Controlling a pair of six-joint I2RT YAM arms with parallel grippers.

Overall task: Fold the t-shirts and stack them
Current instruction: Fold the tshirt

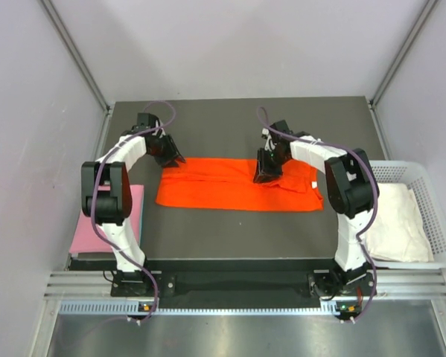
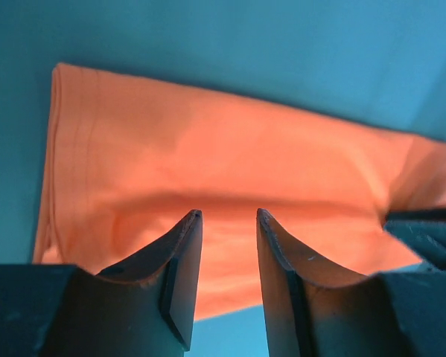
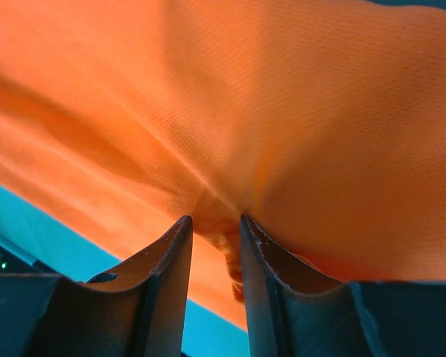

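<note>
The orange-red t-shirt [image 1: 230, 192] lies as a long folded band across the middle of the dark table [image 1: 230, 130]. My left gripper [image 1: 174, 160] hovers at the band's far left corner. In the left wrist view its jaws [image 2: 228, 216] stand apart with nothing between them, the shirt [image 2: 208, 163] lying beyond. My right gripper [image 1: 266, 177] sits midway between the band's near and far edges, right of centre. Its jaws [image 3: 214, 219] stand part open over a bunched ridge of the orange fabric [image 3: 282, 111]. A pale pink t-shirt [image 1: 107, 219] lies folded at the left table edge. A white t-shirt [image 1: 397, 223] sits in the basket.
A white plastic basket [image 1: 431, 186] stands off the table's right side, beside the right arm. Grey walls close in the back and both sides. The arm bases and a metal rail [image 1: 230, 282] run along the near edge.
</note>
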